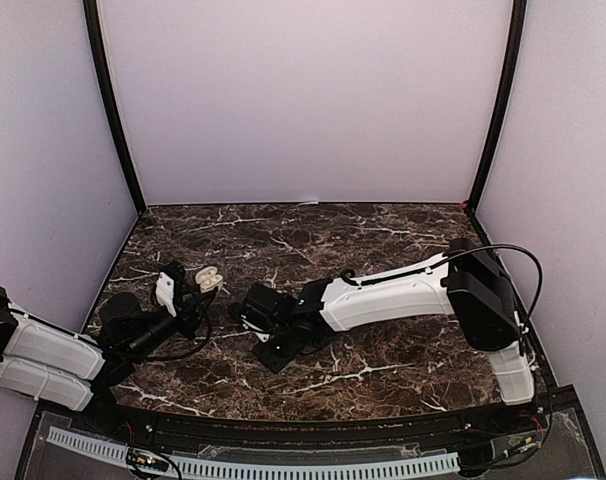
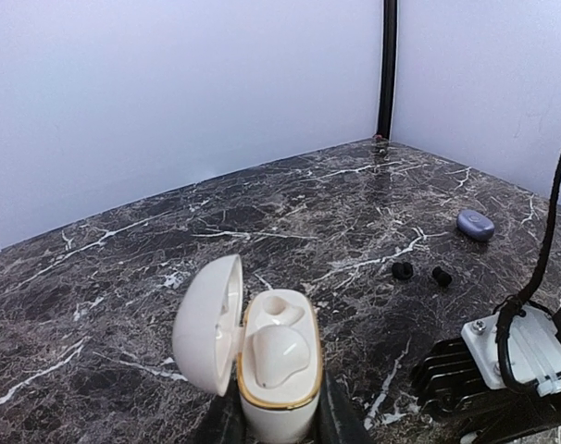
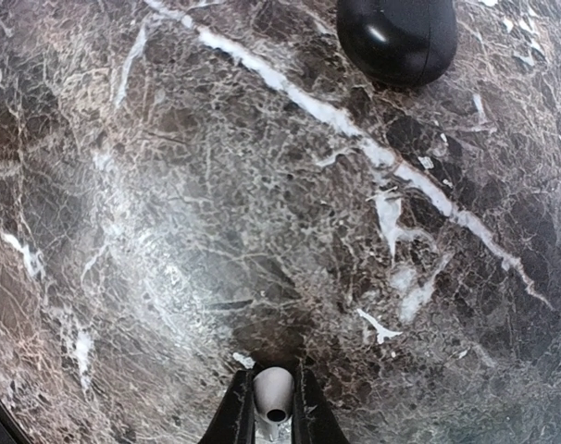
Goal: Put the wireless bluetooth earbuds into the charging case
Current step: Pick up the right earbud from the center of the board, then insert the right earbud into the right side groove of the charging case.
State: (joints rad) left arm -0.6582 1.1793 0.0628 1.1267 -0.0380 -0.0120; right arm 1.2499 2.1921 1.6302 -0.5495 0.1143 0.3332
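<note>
We count 3 cases, 4 earbuds: 2 white, 2 dark.
Left gripper [image 2: 280, 412] clamps open white charging case [image 2: 279, 393], one white earbud [image 2: 279, 356] seated; dark earbuds [image 2: 403, 270] [image 2: 442, 275] and blue case [image 2: 475, 225] at its 2 o'clock. Right gripper [image 3: 273, 407] pinches second white earbud [image 3: 273, 390]; black case [image 3: 396, 37] at 1 o'clock.

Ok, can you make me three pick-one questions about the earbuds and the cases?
1. Where is the loose white earbud? A) inside the purple case B) in the right end effector C) on the wall
2. How many dark earbuds lie on the table? A) one B) four C) two
3. The white case's lid is: A) open B) shut C) missing
Answers: 1 B, the fingers pinch it. 2 C, a pair lies side by side. 3 A, it stands tipped aside from the case in the left end effector.
</note>
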